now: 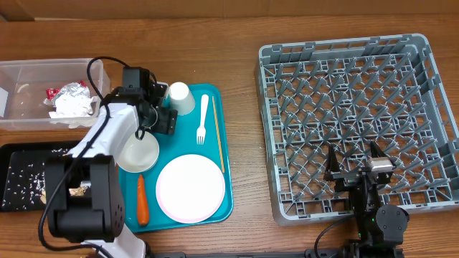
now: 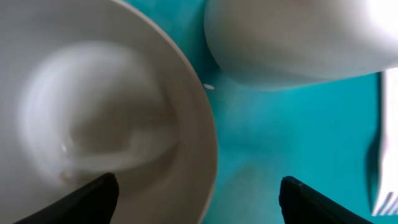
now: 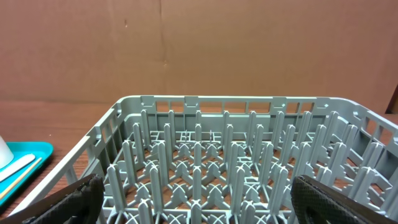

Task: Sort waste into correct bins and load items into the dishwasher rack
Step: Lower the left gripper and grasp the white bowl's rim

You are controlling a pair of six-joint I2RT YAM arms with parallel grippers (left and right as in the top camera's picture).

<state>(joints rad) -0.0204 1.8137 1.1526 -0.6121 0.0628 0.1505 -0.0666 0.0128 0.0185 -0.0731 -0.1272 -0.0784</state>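
Two arms share this desk, but only one is placed for the coming move. Our left end effector (image 2: pixel 198 198) hangs low over the teal tray (image 1: pixel 226 154), fingers spread wide and gripping nothing. In the left wrist view the white bowl (image 2: pixel 106 106) fills the left side, and its rim curves down through the gap. One fingertip sits over the bowl's inside, the other over bare teal outside it. So the bowl lies directly beneath the end effector and mostly to one side of it, with the jaws straddling its wall.

Being round, the bowl has no long axis to line up with. What matters is the rim, which passes crosswise to the closing line, and we judge that suits a pinch on the wall. The white cup (image 1: pixel 181 98) lies just beyond the bowl, near it but apart. We would watch the outer finger there.

Our right end effector (image 1: pixel 355 163) also stands wide open and empty, over the near side of the dishwasher rack (image 1: pixel 344 49), well apart from the tray. We judge the left arm far nearer to the bowl.
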